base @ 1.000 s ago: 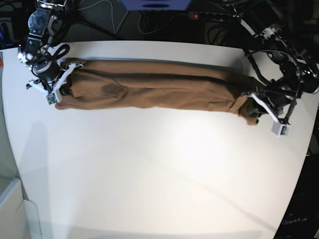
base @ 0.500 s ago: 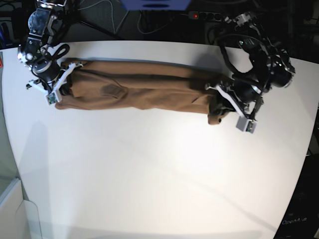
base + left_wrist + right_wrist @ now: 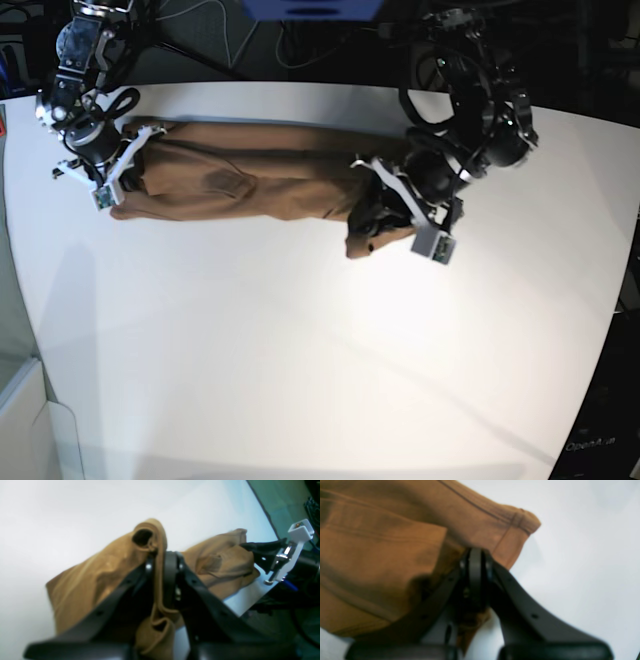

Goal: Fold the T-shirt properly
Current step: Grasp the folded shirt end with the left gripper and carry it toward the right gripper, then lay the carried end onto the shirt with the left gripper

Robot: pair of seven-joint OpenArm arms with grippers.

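T-shirt (image 3: 250, 180) lay as a long brown roll near the back of the white counter (image 3: 300, 350). At its left end, the right arm's fingers (image 3: 125, 165) were pinched tight on it. At its right end, the left arm's fingers (image 3: 385, 205) squeezed a bunched-up fold.

The right wrist view is blurred; the T-shirt (image 3: 382, 555) runs off its left edge. The left gripper (image 3: 160, 562) hides the cloth behind it. In the base view, the shirt's dark spot (image 3: 219, 181) is too small to read.
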